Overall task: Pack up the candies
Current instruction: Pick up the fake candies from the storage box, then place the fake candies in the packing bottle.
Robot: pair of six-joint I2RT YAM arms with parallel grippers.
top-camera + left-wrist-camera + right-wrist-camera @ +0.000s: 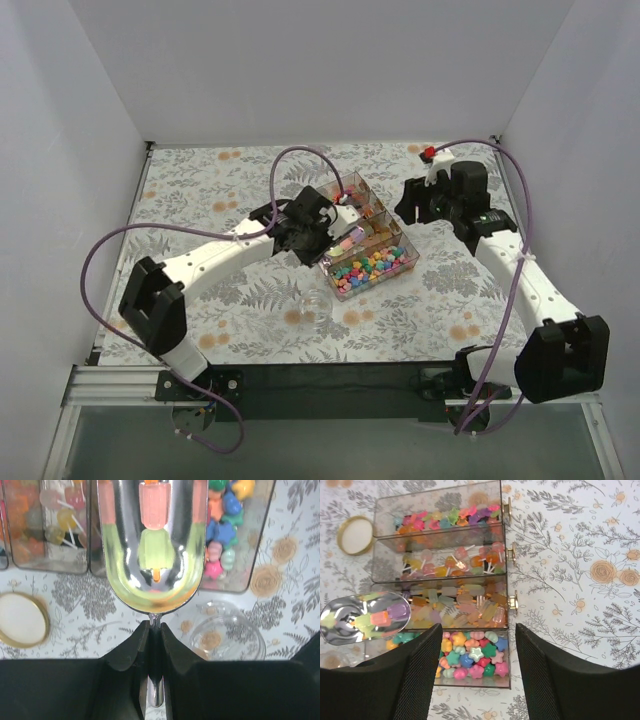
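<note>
A clear box (pixel 399 262) with four compartments holds the candies (pixel 372 266): bright star-shaped ones (pixel 472 655) in the near compartment, pastel bars and lollipops in the others. My left gripper (pixel 325 232) is shut on the handle (pixel 156 630) of a metal scoop (pixel 152 545). The scoop is held over the box with a pink, a green and a purple candy in it, and it also shows in the right wrist view (pixel 365 617). My right gripper (pixel 479 680) is open and empty, hovering above the box's right end (pixel 415 208).
An empty clear glass jar (pixel 313 305) stands on the fern-print cloth in front of the box, and shows in the left wrist view (pixel 227 637). Its gold-rimmed lid (pixel 22 619) lies flat beside the box, seen too in the right wrist view (pixel 356 535). White walls enclose the table.
</note>
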